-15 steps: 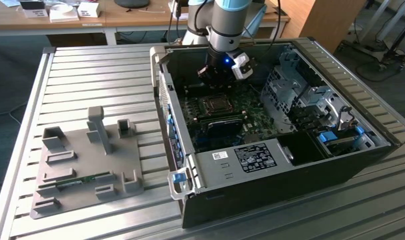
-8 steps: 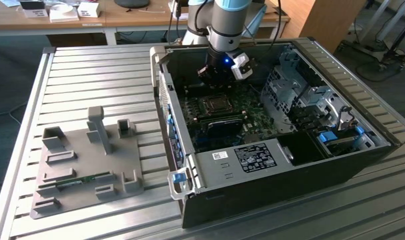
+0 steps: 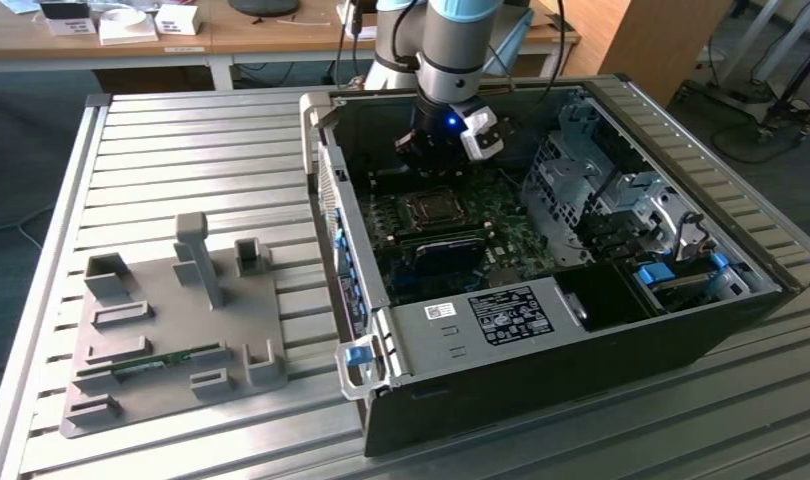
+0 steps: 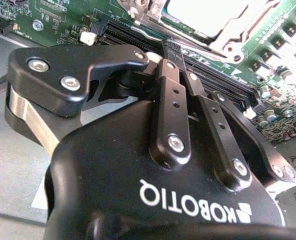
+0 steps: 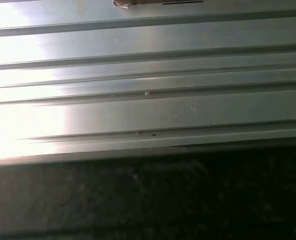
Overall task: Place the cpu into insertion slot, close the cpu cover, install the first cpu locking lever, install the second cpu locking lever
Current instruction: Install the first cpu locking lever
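Cpu [image 4: 203, 15] seating is judged done. The gripper [image 4: 155, 57] is seen with its fingers drawn together and nothing held between them, hanging just above the socket inside the computer case [image 3: 539, 375]. Beyond it, on the motherboard [image 4: 63, 15], the chip lies in its slot and the cpu cover [image 4: 231, 44] appears folded down around it. Whether either locking lever is latched cannot be told

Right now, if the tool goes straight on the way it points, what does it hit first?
Probably the black memory slots next to the cpu cover: the tool points down at the motherboard there. Depth is unclear, so it could land on the cover's edge.
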Robot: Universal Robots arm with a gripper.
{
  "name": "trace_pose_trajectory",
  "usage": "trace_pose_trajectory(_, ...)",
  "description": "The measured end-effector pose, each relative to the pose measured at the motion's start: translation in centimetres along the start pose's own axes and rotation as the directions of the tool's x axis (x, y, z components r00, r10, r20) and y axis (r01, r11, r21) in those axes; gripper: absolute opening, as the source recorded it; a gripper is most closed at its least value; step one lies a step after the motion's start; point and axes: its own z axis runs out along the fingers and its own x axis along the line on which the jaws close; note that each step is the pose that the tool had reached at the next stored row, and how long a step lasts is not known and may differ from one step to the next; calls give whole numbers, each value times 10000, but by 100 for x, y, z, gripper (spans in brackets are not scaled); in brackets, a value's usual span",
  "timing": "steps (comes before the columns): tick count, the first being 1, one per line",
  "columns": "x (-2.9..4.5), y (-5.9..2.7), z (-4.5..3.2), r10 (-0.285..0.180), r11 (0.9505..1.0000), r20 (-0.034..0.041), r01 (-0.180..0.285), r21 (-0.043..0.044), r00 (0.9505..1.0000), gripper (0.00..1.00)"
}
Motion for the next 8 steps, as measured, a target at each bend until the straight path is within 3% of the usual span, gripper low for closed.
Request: trace_pose_trajectory(8, 0, 8, 4, 153, 9999, 17, -153, 8, 9999, 11)
